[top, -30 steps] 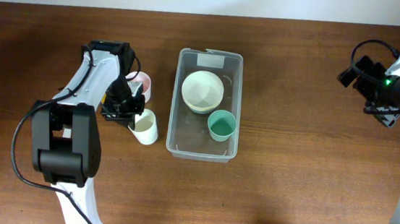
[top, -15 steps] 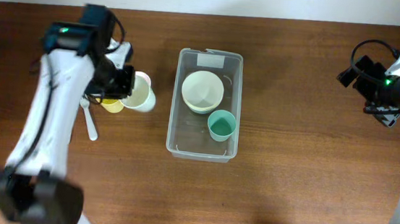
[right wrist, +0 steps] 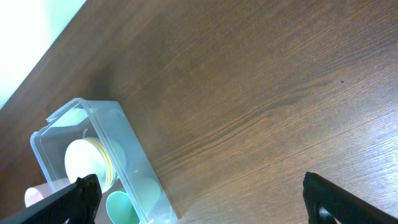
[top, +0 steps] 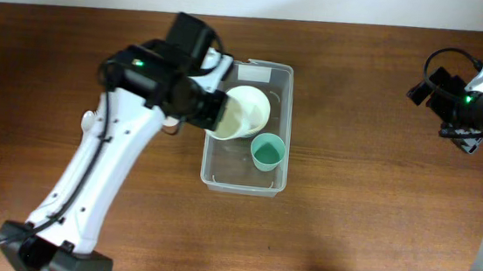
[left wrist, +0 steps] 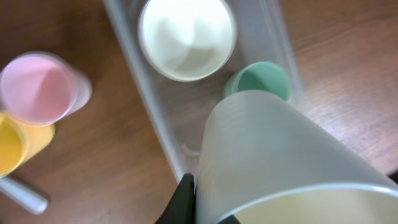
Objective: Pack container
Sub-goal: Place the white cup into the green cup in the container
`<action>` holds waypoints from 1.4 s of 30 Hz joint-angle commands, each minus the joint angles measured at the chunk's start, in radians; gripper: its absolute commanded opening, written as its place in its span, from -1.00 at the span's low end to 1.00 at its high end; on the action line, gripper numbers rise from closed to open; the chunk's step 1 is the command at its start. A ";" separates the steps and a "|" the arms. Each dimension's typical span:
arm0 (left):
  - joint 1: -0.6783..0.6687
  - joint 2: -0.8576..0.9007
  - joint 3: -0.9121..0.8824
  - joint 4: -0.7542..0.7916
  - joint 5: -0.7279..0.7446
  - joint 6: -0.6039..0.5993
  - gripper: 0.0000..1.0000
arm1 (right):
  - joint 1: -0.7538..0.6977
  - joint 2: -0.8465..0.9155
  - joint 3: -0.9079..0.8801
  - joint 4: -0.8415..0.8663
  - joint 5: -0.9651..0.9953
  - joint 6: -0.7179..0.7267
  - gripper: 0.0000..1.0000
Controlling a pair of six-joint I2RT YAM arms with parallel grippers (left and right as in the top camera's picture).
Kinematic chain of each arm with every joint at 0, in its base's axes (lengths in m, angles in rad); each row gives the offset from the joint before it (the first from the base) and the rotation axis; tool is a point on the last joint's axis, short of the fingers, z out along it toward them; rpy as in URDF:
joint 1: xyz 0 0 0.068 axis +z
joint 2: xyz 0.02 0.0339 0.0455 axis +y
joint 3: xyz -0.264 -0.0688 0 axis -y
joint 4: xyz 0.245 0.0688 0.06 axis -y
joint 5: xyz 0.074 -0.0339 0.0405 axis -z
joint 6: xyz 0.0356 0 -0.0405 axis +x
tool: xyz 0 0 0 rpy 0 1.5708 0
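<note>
The clear container [top: 284, 87] stands mid-table with a cream bowl [top: 251, 106] and a green cup [top: 267, 151] inside. My left gripper [top: 215, 112] is shut on a cream cup [top: 228, 119], held above the container's left wall. In the left wrist view the cream cup [left wrist: 283, 155] fills the lower right, one finger [left wrist: 185, 198] pressed on its side, above the container [left wrist: 155, 130], bowl [left wrist: 186, 37] and green cup [left wrist: 260, 78]. My right gripper [top: 455, 117] is open and empty, far right of the container [right wrist: 134, 158].
A pink cup [left wrist: 40, 87], a yellow cup [left wrist: 11, 144] and a white spoon handle [left wrist: 22, 196] sit on the table left of the container. In the overhead view my left arm covers most of them; a bit of the pink cup [top: 170, 122] shows.
My left arm has lifted the cream cup off the table by the pink cup and carried it right, over the container's left wall. The right arm has not moved.
</note>
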 commanded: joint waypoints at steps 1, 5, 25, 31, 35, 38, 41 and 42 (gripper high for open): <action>-0.059 0.048 -0.002 0.039 -0.010 -0.006 -0.99 | -0.002 -0.006 0.010 0.003 0.009 0.003 0.97; -0.107 0.115 -0.002 0.066 -0.081 -0.003 -0.98 | -0.002 -0.006 0.010 0.003 0.009 0.003 0.98; -0.165 0.287 -0.002 0.164 -0.080 0.031 -0.26 | -0.002 -0.006 0.010 0.003 0.009 0.003 0.98; -0.164 0.286 0.048 0.116 -0.080 0.032 -0.23 | -0.002 -0.006 0.010 0.003 0.009 0.003 0.98; -0.164 0.286 0.119 0.064 -0.099 0.032 -0.23 | -0.002 -0.006 0.010 0.003 0.009 0.003 0.98; -0.161 0.285 0.189 -0.014 -0.227 0.031 -0.24 | -0.002 -0.006 0.010 0.003 0.009 0.003 0.98; -0.136 0.285 0.294 -0.126 -0.405 -0.021 0.06 | -0.002 -0.006 0.010 0.003 0.009 0.003 0.98; -0.121 0.285 0.325 -0.161 -0.448 -0.043 0.13 | -0.002 -0.006 0.010 0.003 0.009 0.003 0.97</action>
